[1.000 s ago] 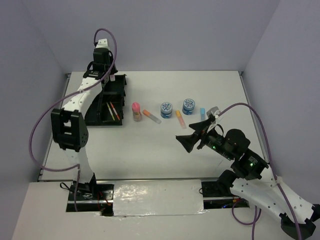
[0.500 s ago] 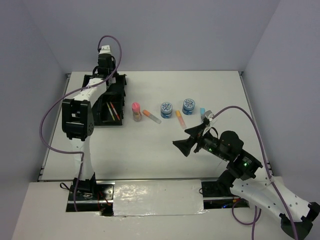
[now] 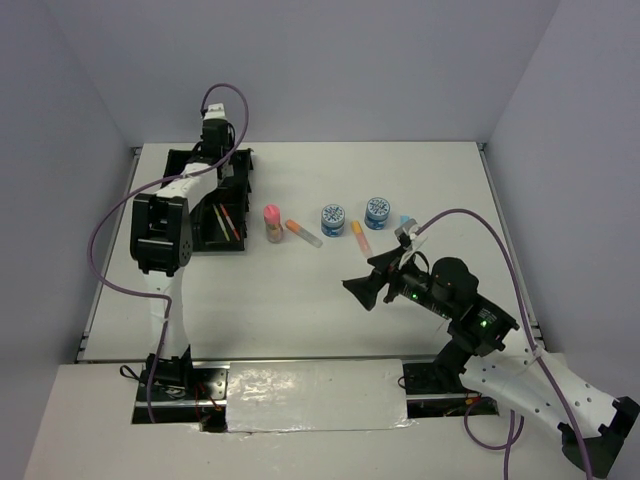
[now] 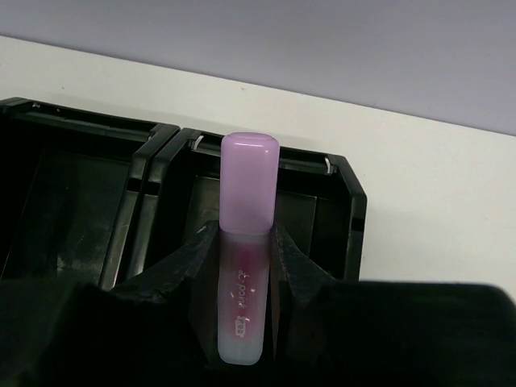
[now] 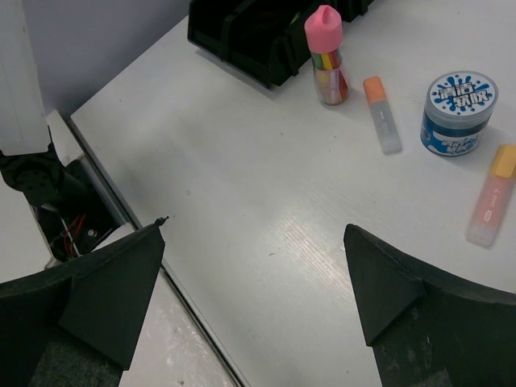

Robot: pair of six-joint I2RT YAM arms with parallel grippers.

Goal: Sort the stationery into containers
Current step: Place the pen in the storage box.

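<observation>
Pinching a stubby marker (image 4: pixel 244 266) between its two black fingers (image 4: pixel 201 256), the left gripper (image 4: pixel 246 242) hangs over the black tray (image 4: pixel 348 193), which sits toward 10 o'clock on the table (image 3: pixel 300 300) in the top view. The marker has a glossy lilac cap and a frosted, translucent body with a pink core and small print along its side. In the left wrist view its long axis runs from 6 to 12 o'clock, cap at 12, standing clear above the fingertips and over a far compartment of the tray. Thin pens (image 3: pixel 229 222) lie in a near compartment.

The right gripper (image 5: pixel 254 234) is spread wide and empty, hovering above bare table at about 4 o'clock in the top view. A row of stationery lies across the table's middle: a pink-capped tube (image 5: pixel 326 55) standing upright, an orange marker (image 5: pixel 380 113) lying flat just beside it, a blue-patterned tin (image 5: pixel 459 113), a second tin (image 3: pixel 377 210), an orange-capped pink marker (image 5: pixel 493 196), and a light-blue marker (image 3: pixel 405 222) at the 3 o'clock end.
</observation>
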